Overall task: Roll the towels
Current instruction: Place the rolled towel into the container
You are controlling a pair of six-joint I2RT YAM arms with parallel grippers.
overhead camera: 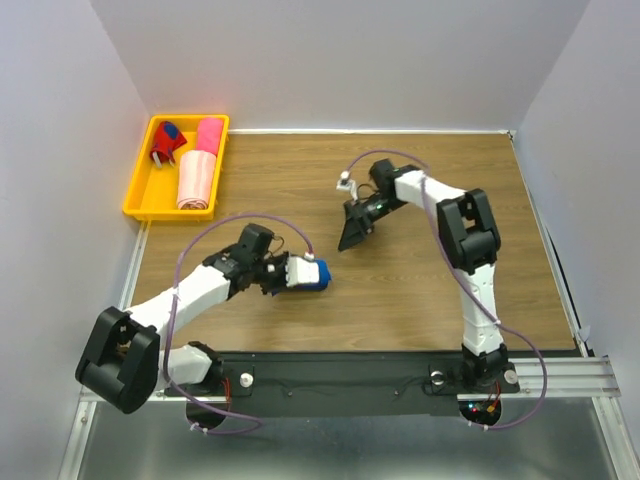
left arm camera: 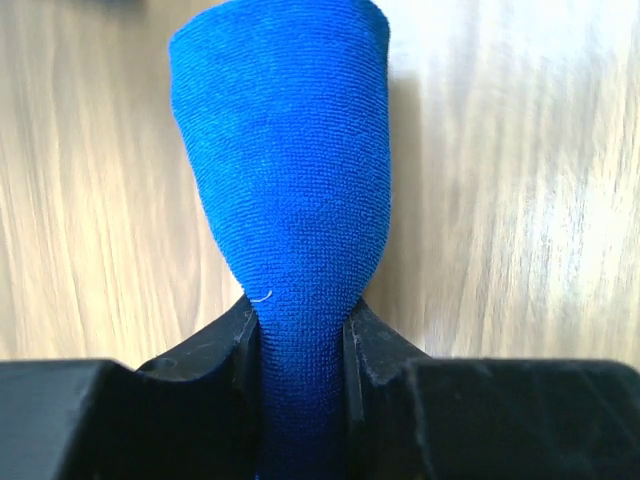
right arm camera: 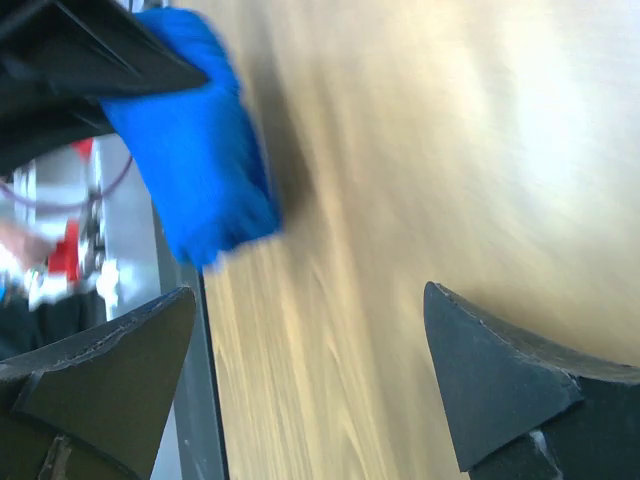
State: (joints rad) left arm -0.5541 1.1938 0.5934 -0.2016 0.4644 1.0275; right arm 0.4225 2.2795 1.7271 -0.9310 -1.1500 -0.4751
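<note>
On the table's near left, top view: the left gripper has one end of the blue towel clamped. The rest of the towel sticks out to the right, low over the wooden table. From here it cannot be told whether the free end touches the wood.

Left wrist view: only this view shows the squeeze itself. The two black fingers are drawn in on the towel and pinch it to a narrow waist. Past the pinch it flares out wide and fuzzy, with wood grain behind it.

Middle of the table, top view: the right gripper points down and to the left. It is apart from the blue towel and has nothing in it.

Right wrist view: its own fingers stand spread wide, with only bare wood between them. The blue towel's free end hangs at upper left, blurred, coming out of the other arm's black fingers.

Far left corner, top view alone: a yellow tray holds the hot pink towel and the pale pink towel. The two lie in one line along its right side, end to end, and both look rolled.

Beside them in the tray: a red and blue thing, too small to make out.
</note>
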